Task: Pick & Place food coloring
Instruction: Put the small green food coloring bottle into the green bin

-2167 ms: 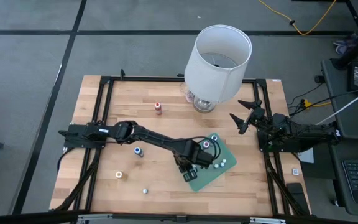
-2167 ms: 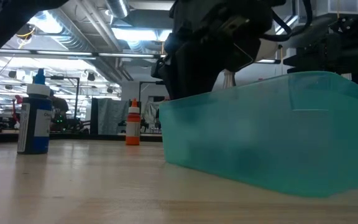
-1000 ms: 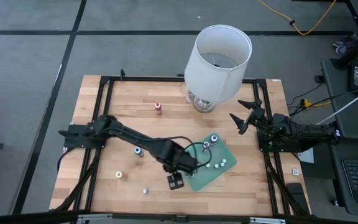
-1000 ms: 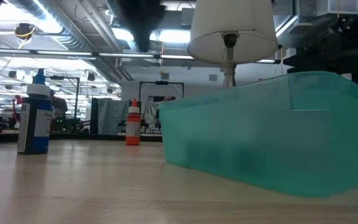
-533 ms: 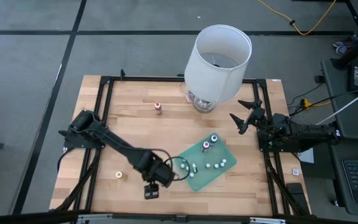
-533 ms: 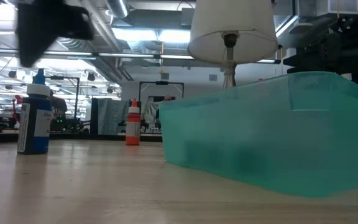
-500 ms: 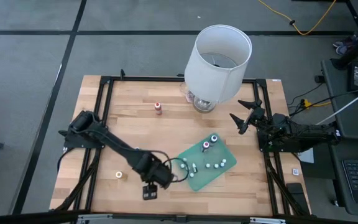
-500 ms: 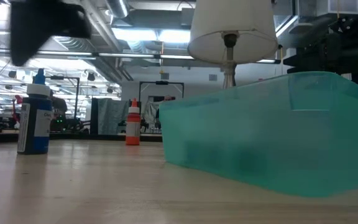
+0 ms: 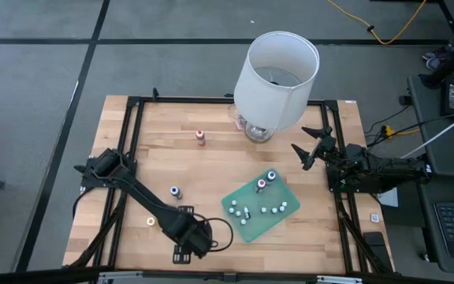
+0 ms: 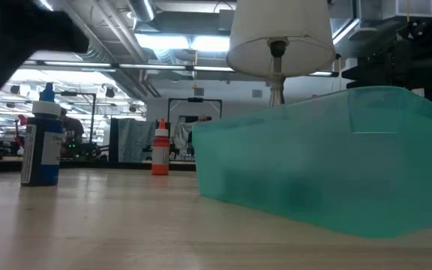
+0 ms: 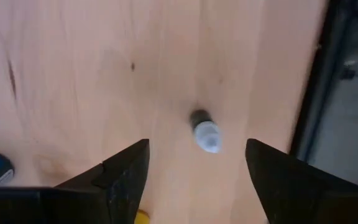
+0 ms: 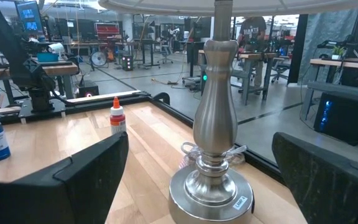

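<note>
Since two seconds ago my left gripper (image 9: 181, 254) has swung off the green tray (image 9: 251, 223) and come down toward the near edge of the table (image 9: 306, 244), left of the tray. Its fingers (image 11: 124, 177) are parted with nothing between them, and in the left wrist view they frame a small whitish-topped bottle (image 11: 204, 130) standing upright on the wood. That reads to me as a drop-off done and the next pick being lined up. Several tiny bottles (image 9: 262, 207) already sit in the tray, near its middle and far corner. Loose ones left on the wood: a blue-topped bottle (image 9: 174, 192) between my left arm and the tray, a red-topped bottle (image 9: 200, 137) far back near the lamp (image 9: 276, 77), and a yellow-topped one (image 9: 150, 222) just beside my forearm. My right gripper (image 9: 312, 150) waits spread wide and empty at the right edge, close to the lamp base (image 12: 211, 186). From above my own arm covers the whitish-topped bottle, so I can't place it there. The low view is little help: the tray's side fills the foreground and my left arm is only a dark blur at the top corner. Labels are too small to read.
</note>
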Tool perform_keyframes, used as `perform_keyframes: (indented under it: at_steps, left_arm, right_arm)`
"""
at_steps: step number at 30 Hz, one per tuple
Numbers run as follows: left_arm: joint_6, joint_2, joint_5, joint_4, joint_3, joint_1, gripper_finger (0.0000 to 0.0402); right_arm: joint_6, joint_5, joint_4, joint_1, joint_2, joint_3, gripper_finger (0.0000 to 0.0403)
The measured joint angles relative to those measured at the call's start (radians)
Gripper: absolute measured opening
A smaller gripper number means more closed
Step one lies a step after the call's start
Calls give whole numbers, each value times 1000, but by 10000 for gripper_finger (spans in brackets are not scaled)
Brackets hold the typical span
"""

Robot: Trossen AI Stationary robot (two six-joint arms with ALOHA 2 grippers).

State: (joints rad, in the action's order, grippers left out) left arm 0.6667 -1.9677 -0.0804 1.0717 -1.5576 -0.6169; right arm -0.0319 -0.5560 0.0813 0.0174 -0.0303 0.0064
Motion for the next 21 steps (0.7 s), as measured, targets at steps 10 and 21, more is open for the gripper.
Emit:
perform_keyframes:
  at_steps: [10, 21]
  left_arm:
    - [-28, -105, -19, 1, 1, -26, 260]
    - [-44, -127, -45, -4, 1, -21, 260]
  right_arm:
    - [0, 0, 0, 0, 0, 0, 397]
    - [0, 0, 0, 0, 0, 0, 397]
